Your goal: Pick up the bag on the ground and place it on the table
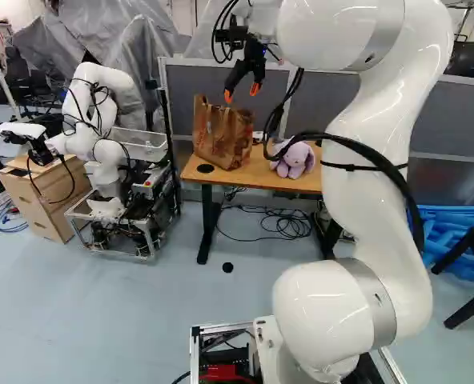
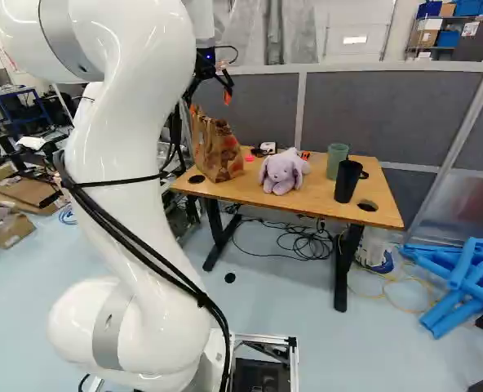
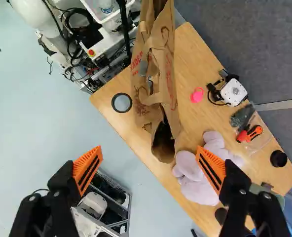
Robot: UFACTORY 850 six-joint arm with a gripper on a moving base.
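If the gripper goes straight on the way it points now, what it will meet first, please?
Most likely the paper bag, standing on the table: the gripper points down towards it. Depth is unclear, so it might just pass beside the bag.

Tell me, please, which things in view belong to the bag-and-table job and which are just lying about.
For the job:
- paper bag, standing on the table
- open gripper

Just lying about:
- plush bunny
- green cup
- black mug
- pink disc
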